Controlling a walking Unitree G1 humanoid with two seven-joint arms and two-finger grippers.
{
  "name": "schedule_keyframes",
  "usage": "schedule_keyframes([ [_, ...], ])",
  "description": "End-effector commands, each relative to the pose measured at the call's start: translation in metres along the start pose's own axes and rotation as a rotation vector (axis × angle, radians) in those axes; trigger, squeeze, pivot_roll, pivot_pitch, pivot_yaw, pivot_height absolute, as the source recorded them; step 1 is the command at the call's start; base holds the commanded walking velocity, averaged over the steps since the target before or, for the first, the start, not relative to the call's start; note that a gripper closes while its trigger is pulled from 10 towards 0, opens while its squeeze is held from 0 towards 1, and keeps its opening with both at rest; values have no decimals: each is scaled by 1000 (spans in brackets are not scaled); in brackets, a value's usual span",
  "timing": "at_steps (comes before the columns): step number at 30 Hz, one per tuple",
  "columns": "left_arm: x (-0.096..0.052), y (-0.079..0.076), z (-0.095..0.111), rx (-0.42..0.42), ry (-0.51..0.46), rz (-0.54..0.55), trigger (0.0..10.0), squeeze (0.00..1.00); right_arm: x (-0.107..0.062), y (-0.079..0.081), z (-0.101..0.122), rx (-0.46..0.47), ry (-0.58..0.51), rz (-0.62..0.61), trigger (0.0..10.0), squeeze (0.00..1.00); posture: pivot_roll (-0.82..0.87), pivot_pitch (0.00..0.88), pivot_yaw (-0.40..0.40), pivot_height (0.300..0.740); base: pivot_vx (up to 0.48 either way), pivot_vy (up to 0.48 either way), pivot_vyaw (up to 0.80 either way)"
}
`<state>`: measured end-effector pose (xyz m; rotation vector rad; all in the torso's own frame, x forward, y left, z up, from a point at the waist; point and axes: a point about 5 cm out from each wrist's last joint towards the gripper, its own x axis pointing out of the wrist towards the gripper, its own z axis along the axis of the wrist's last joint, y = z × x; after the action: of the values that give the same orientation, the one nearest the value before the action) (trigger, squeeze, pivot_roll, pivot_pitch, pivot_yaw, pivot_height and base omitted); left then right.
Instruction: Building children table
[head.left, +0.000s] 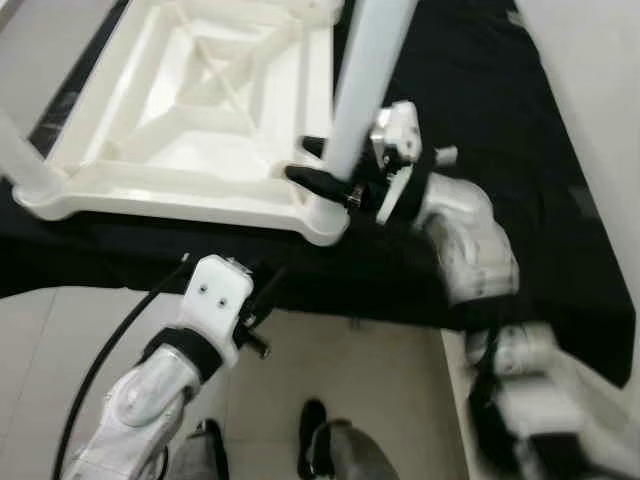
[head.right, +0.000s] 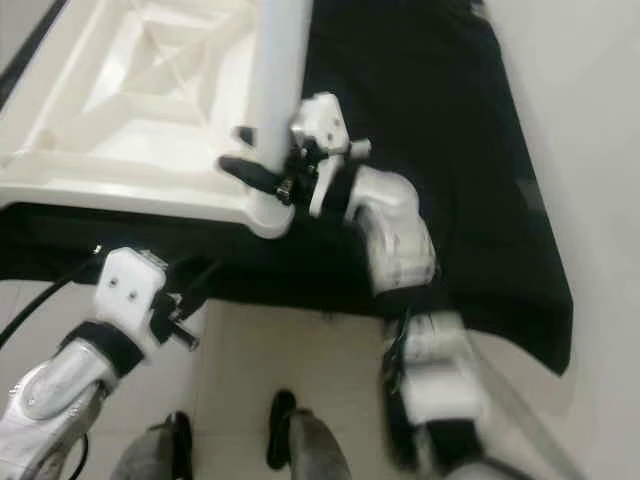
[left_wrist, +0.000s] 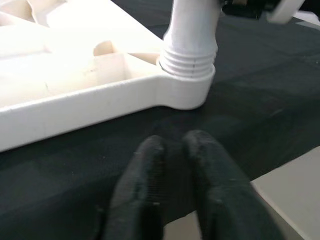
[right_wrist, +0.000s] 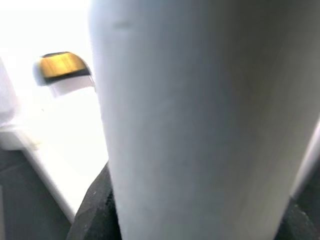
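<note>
An indoor room, plain and domestic-looking rather than a workshop. The floor is laid in large pale glossy tiles, and a bare light wall runs along the right. A black cloth is spread over a raised work table as a work mat, and a white plastic children's table lies upside down at its near edge.

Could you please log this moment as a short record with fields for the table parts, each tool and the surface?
tabletop: white plastic tabletop, upside down on the cloth
leg: white table leg upright in the near corner socket
right tool: right tool clamped on the leg near its base
left tool: left tool shut, empty, at the cloth's edge
surface: black cloth
</note>
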<state>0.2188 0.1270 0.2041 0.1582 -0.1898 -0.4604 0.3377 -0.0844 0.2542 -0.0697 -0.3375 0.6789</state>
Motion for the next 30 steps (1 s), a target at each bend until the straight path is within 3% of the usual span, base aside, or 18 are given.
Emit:
schedule_keyframes([
  [1,-4,-4,0,-31,2,-18,0,0,-28,13,-57,81,340,-174,0,0,66,352,-157,740,0,0,0],
  [2,-4,-5,0,-36,3,-17,0,0,-30,28,-62,87,360,-206,0,0,66,351,-158,740,0,0,0],
  [3,-4,-5,0,-39,1,-12,0,0,-26,32,-63,85,359,-194,0,0,55,345,-160,740,0,0,0],
  [7,-4,-2,0,-45,-4,0,0,0,-7,24,-58,47,330,-204,0,0,52,339,-165,740,0,0,0],
  [10,-3,0,0,-43,-5,6,0,0,-3,23,-55,52,322,-209,0,0,51,335,-167,740,0,0,0],
  [11,-3,1,0,-42,-6,10,0,0,-1,22,-54,57,318,-213,10000,0,49,334,-168,740,0,0,0],
  [14,0,1,1,-40,-6,23,0,0,-1,30,-44,72,302,-212,10000,0,49,332,-168,740,0,0,0],
  [15,1,1,0,-40,-3,20,353,0,-1,33,-39,97,283,-194,10000,1000,49,332,-167,740,0,0,0],
  [16,1,0,0,-39,0,16,6902,0,0,36,-35,120,266,-167,10000,1000,49,332,-167,740,0,0,0],
  [17,2,-1,0,-30,5,5,10000,0,3,42,-30,136,231,-65,10000,1000,54,329,-166,740,0,0,0],
  [19,4,-2,-1,-14,10,-6,10000,0,7,48,-21,147,170,81,10000,1000,64,322,-167,740,0,0,0],
  [20,4,-2,-1,-14,10,-6,10000,0,7,48,-21,147,170,81,10000,1000,64,322,-167,740,0,0,0],
  [21,6,0,-1,-5,10,-6,10000,0,8,46,-14,139,118,199,10000,0,71,317,-169,740,0,0,0],
  [23,7,1,0,-4,9,-5,10000,0,8,45,-11,131,100,252,10000,0,71,317,-169,740,0,0,0],
  [26,7,7,1,22,10,2,10000,0,13,23,3,66,48,408,10000,0,80,308,-171,740,0,0,0],
  [30,6,8,-1,25,16,4,10000,0,15,12,10,32,27,499,10000,0,86,300,-171,740,0,0,0],
])
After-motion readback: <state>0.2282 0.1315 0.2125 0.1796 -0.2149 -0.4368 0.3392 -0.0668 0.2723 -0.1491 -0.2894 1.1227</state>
